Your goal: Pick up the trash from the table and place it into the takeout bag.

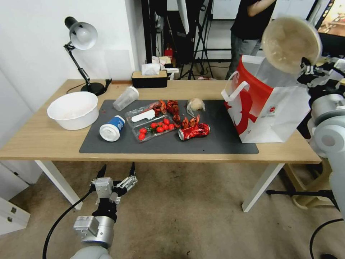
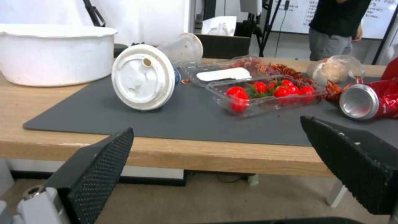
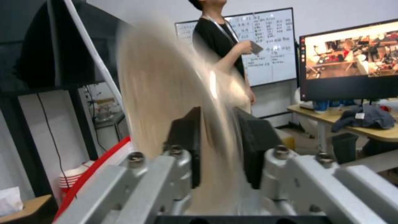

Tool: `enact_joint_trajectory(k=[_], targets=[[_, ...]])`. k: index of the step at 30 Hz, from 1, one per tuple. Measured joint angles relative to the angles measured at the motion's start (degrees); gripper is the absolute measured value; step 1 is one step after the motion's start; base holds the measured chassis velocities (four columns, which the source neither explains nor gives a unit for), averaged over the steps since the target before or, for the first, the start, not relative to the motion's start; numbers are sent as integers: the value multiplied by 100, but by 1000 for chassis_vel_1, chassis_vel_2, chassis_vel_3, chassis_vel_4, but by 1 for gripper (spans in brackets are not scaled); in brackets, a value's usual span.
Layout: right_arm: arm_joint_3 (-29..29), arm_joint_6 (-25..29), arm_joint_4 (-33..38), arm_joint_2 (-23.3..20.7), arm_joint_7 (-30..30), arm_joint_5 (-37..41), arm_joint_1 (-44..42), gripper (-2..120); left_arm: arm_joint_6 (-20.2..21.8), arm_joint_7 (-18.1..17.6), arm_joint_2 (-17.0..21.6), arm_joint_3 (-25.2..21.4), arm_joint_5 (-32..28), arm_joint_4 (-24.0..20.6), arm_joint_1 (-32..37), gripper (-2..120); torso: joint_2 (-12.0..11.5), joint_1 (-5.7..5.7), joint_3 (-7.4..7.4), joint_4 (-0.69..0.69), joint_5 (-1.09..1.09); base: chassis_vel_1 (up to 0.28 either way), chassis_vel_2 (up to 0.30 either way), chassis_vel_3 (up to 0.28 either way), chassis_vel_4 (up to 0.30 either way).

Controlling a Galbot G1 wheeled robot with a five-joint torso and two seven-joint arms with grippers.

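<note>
The left gripper (image 1: 116, 172) is held open and empty at lower left below the table (image 1: 43, 138), while a beige bowl (image 1: 290, 44) is being let go by the right gripper (image 1: 306, 68) above the bag (image 1: 267, 104) at upper right.

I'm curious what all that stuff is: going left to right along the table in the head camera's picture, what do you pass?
White bowl → blue-and-white lidded cup → clear tray of cherry tomatoes → crushed red can → takeout bag, with the right gripper above it, its fingers letting go of a beige bowl.
</note>
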Motion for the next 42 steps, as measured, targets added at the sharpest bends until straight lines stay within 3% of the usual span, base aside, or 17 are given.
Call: enact_joint_trajectory(k=[13, 20, 31, 42], targets=[[64, -68, -100, 36, -114, -6, -90, 68, -1, 4, 23, 0, -7, -13, -9, 100, 0, 0, 0, 0, -1, 0, 0, 0, 0], [56, 191, 158, 21, -415, 227, -193, 95, 1, 42, 34, 0, -38, -8, -33, 100, 0, 0, 0, 0, -1, 0, 0, 0, 0], [99, 498, 799, 63, -1168, 504, -1031, 100, 4, 55, 56, -12, -84, 7, -45, 100, 0, 0, 0, 0, -1, 0, 0, 0, 0], [62, 1138, 1228, 447, -1880, -315, -2293, 100, 0, 65, 107, 30, -236, 7, -54, 100, 1, 0, 0, 0, -1, 0, 0, 0, 0]])
